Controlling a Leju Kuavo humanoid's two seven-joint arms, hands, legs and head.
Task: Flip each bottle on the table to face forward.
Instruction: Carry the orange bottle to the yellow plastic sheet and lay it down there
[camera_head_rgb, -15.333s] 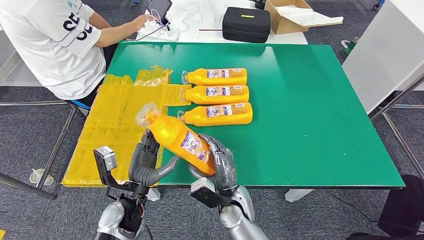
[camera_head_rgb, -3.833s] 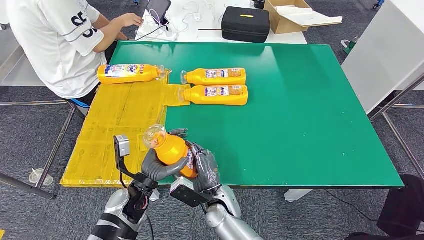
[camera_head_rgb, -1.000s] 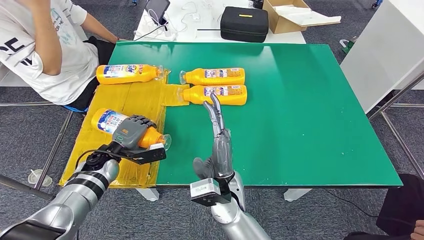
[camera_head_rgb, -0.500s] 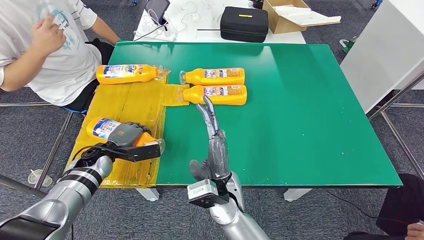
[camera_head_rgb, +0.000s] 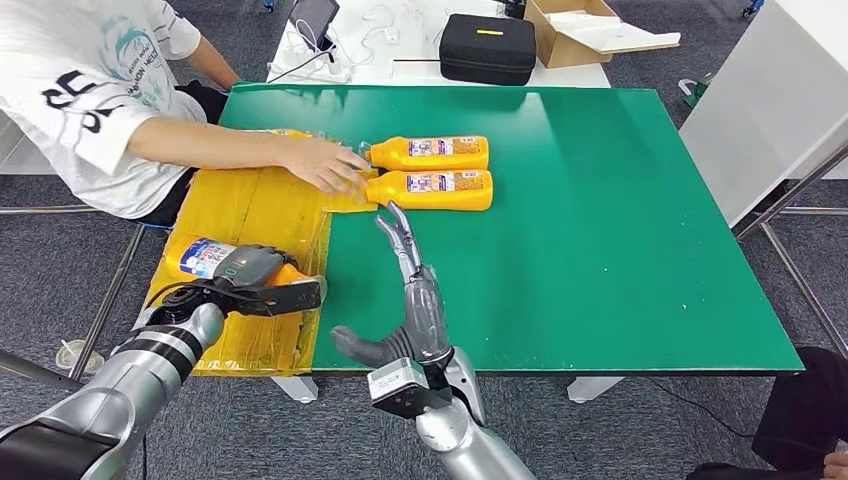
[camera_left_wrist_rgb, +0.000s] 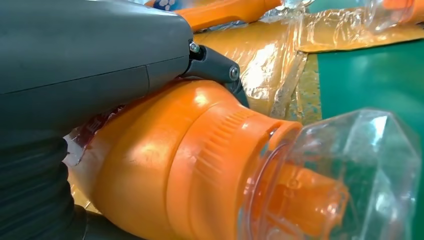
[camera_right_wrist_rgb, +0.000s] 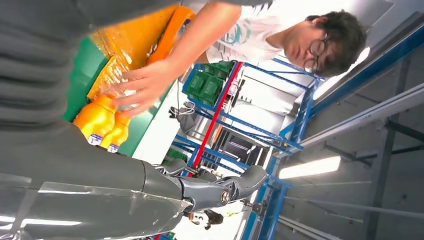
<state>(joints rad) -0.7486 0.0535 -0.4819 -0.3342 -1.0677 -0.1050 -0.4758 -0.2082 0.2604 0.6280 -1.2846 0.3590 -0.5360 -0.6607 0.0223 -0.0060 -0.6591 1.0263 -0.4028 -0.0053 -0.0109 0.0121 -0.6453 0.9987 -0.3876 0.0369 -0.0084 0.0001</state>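
Note:
My left hand (camera_head_rgb: 250, 268) grips an orange bottle (camera_head_rgb: 205, 256) lying on the yellow plastic sheet (camera_head_rgb: 250, 215) at the table's front left. Its clear cap (camera_head_rgb: 306, 290) points right toward the green table (camera_head_rgb: 620, 230). Up close in the left wrist view, the hand (camera_left_wrist_rgb: 90, 55) lies over the bottle's shoulder (camera_left_wrist_rgb: 190, 165). My right hand (camera_head_rgb: 410, 290) hovers open over the table's front, fingers stretched toward two orange bottles (camera_head_rgb: 430, 153) (camera_head_rgb: 432, 189) that lie side by side, caps to the left. A person's hand (camera_head_rgb: 325, 165) rests by those caps, covering another bottle (camera_head_rgb: 285, 133).
The person sits at the table's left edge, an arm stretched over the yellow sheet. Beyond the far edge stand a black case (camera_head_rgb: 490, 48), an open cardboard box (camera_head_rgb: 590, 30) and a tablet (camera_head_rgb: 312, 15). A white cabinet (camera_head_rgb: 780, 100) stands to the right.
The person's arm has reached across the sheet to the bottles' caps, covering the back-left bottle. My left hand has settled lower with its bottle. My right hand has risen.

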